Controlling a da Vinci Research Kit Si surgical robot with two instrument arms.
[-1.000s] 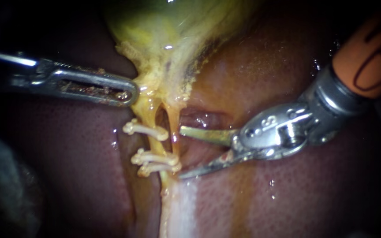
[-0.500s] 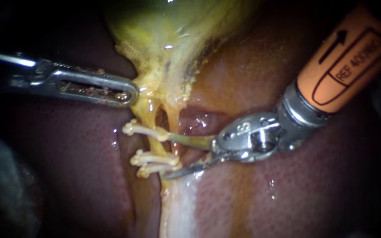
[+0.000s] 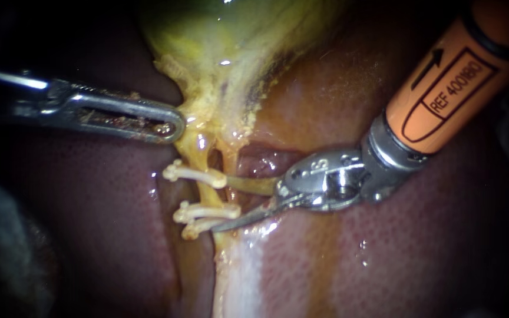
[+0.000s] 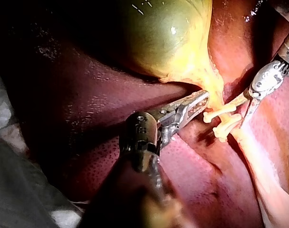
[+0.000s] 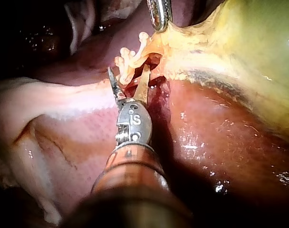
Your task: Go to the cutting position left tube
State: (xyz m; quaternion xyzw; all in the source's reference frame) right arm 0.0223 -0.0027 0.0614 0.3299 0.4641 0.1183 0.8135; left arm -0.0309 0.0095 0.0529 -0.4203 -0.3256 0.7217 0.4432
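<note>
The left tube [image 3: 209, 192] runs down from the gallbladder [image 3: 237, 41] and carries one white clip [image 3: 192, 174] above and two clips [image 3: 204, 215] below. My right instrument [image 3: 222, 204] comes in from the upper right with its blades open. One blade lies just under the upper clip and the other along the lower clips, but the tube is not yet between them. The right wrist view shows the right instrument's open blades beside the tube. My left instrument [image 3: 169, 125] is shut on the gallbladder's neck tissue and holds it, as the left wrist view shows at the left instrument [image 4: 199, 101].
Dark red liver [image 3: 89, 206] lies around and below the tubes. A second thin strand [image 3: 226, 160] runs just right of the clipped tube. A pale band of tissue [image 3: 240, 271] continues downward. Grey cloth [image 4: 21, 190] lies beside the liver.
My right instrument has advanced left toward the clipped tube; its open blades, earlier short of it, now reach its right side. The left instrument has held still.
</note>
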